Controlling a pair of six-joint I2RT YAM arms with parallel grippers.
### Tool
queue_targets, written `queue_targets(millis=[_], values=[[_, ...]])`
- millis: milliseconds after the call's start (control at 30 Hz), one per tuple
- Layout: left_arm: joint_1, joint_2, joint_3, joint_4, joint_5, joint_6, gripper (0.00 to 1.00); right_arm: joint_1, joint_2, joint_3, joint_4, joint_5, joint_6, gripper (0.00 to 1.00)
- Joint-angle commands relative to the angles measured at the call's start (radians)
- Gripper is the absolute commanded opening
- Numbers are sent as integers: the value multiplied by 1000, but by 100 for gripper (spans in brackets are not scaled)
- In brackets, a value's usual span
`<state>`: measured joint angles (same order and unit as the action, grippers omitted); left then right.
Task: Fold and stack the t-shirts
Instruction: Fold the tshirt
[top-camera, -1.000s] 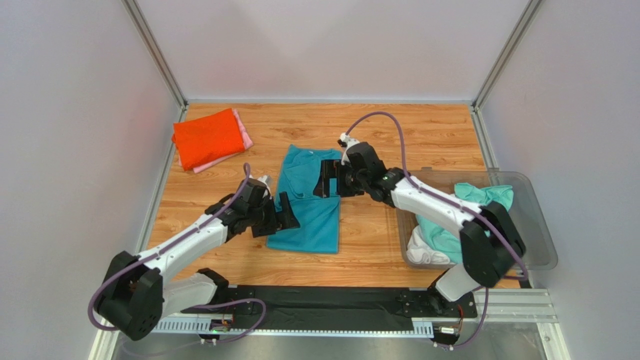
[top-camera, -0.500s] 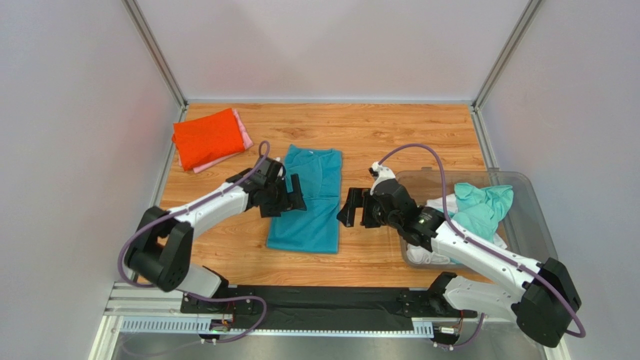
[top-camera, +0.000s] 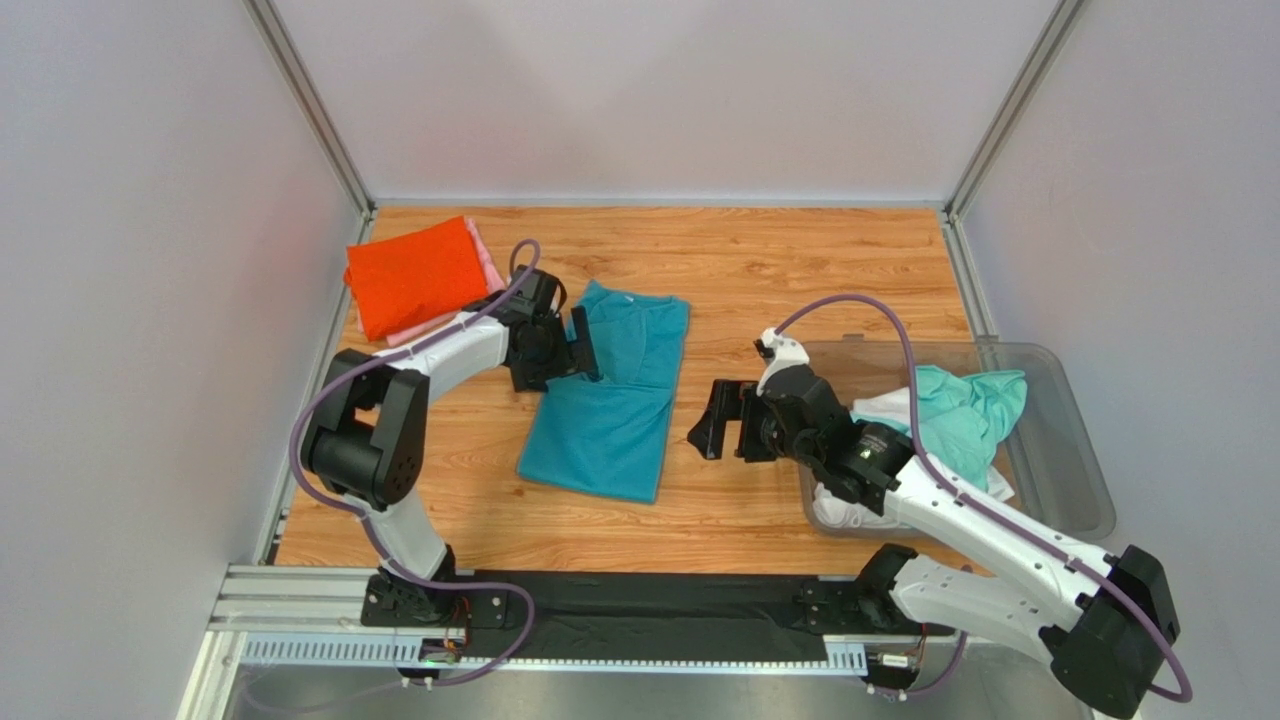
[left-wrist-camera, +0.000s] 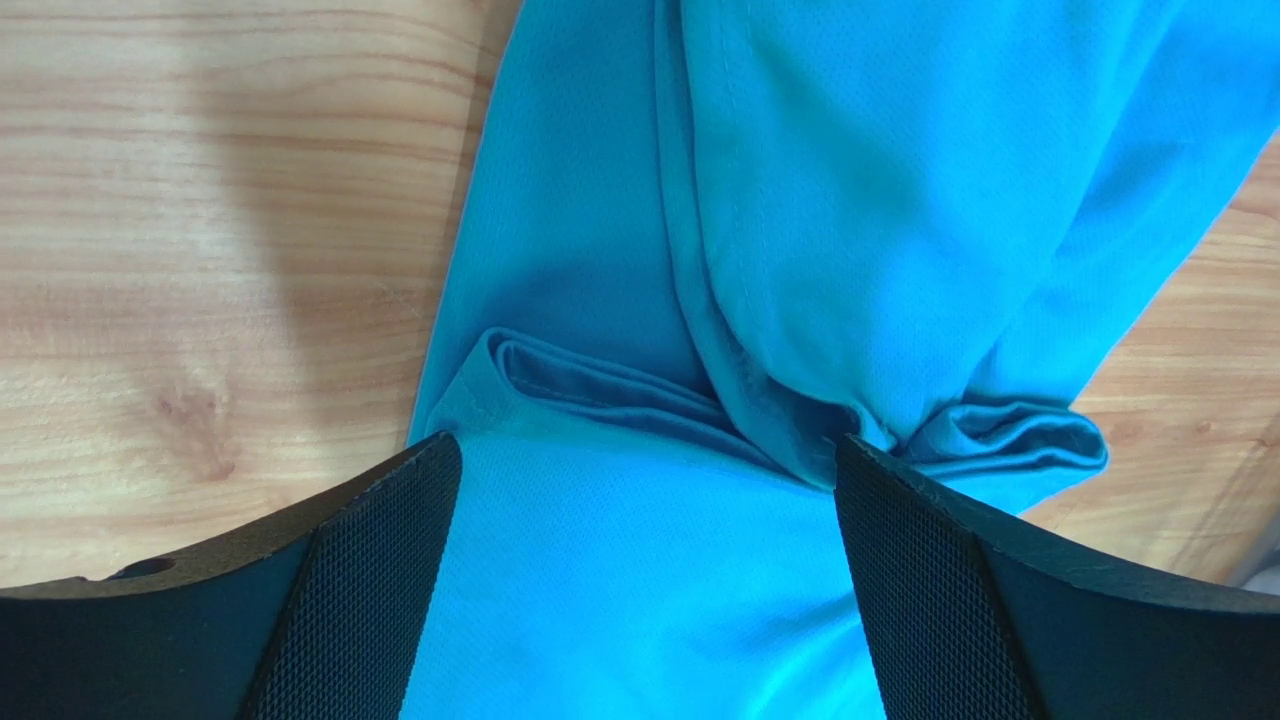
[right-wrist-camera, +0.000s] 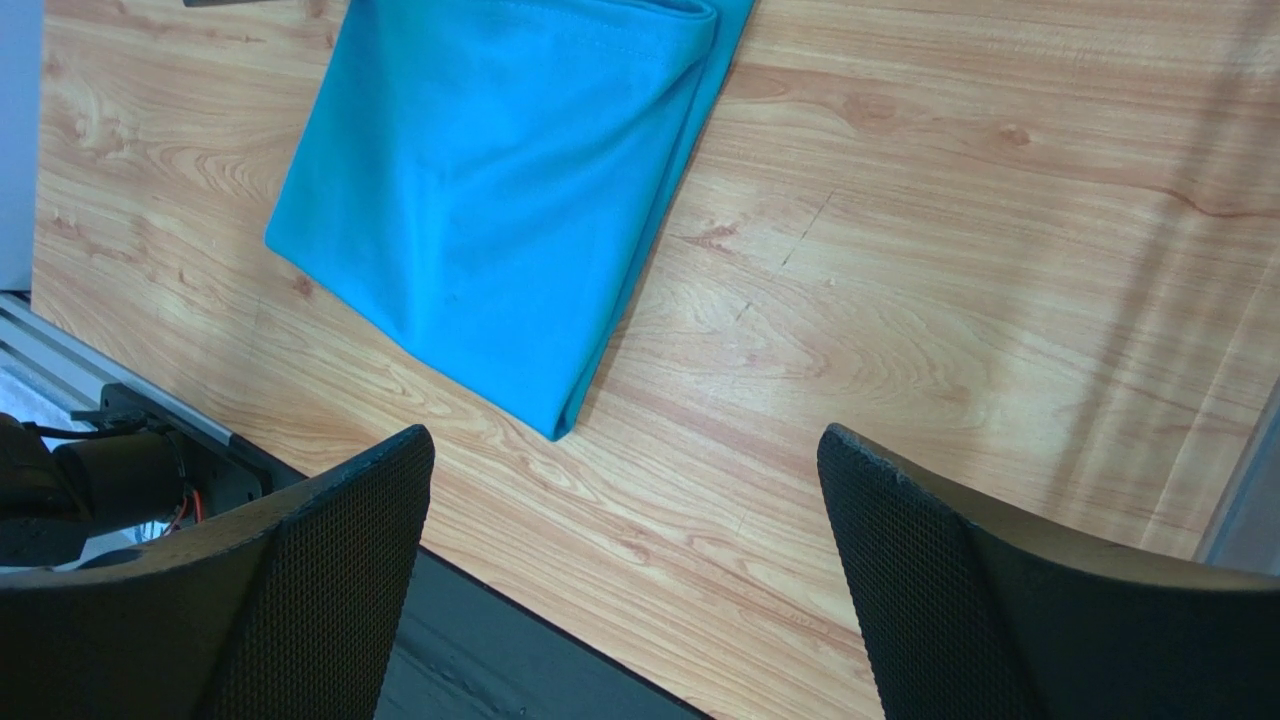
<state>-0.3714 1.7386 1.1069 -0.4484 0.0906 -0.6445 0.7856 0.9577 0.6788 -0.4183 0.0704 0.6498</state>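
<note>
The left gripper (left-wrist-camera: 642, 458) was released, its jaws wide apart and set down on the left edge of the teal t-shirt (top-camera: 609, 420), where the cloth was gathered into a small ridge between them. This shirt lay on the counter (top-camera: 781, 270) as a long folded strip, a little slanted, between the two arms. The right gripper (right-wrist-camera: 624, 443) was also released and held nothing; it hung over bare wood just beside the right edge of the shirt. I judged the step to be the next fold of this strip. To do it well, the left gripper should pinch all the layers at the near left corner, not only the top one, and the right gripper should take the opposite edge at the same height, so that the strip turns over evenly. The finished orange-red t-shirt (top-camera: 409, 278) lay on a pink t-shirt (top-camera: 484, 255) at the far left, and a mint-green t-shirt (top-camera: 962, 413) waited in the clear bin (top-camera: 1074, 450).
</note>
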Motion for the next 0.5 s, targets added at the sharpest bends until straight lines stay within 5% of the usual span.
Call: queue_targets(millis=[0, 233, 467], values=[[-1, -118, -8, -33, -12, 29, 100, 30, -27, 7, -22, 11, -13, 100], [-1, -509, -197, -168, -132, -38, 100, 231, 44, 48, -5, 87, -19, 100], [-1, -890, -533, -242, -140, -152, 99, 443, 316, 158, 21, 170, -22, 100]])
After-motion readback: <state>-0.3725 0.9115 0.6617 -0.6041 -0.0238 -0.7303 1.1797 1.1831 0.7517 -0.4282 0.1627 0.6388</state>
